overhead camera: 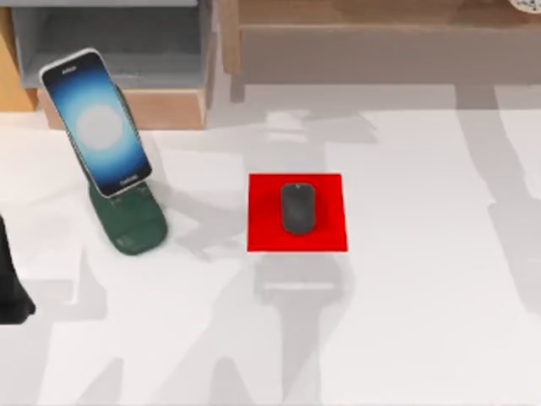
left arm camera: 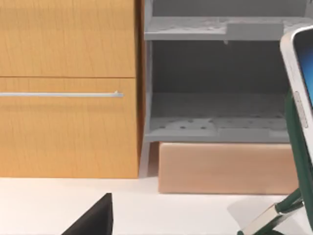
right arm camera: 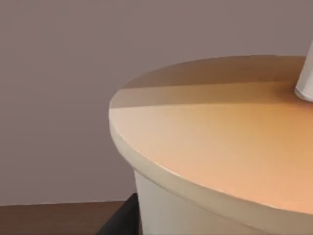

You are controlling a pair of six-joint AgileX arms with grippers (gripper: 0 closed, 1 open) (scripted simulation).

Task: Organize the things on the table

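Cup, beige with a white straw, fills the right wrist view at very close range, lid seen from just above and its long axis upright. It looks to be up on the dark wooden shelf at the back right of the top view, not on the table (my read, not certain). A dark finger sits against the cup wall, so the right arm is the near one; whether that gripper clasps the cup or has let go, cannot tell.

Mouse lies centred on the red mat mid-table, long axis running front to back. Phone, screen lit, leans tilted in the green stand at table left, in front of the grey shelf unit and wooden cabinet.

Left arm is parked at the left edge, well apart from phone and mouse; finger state cannot tell.
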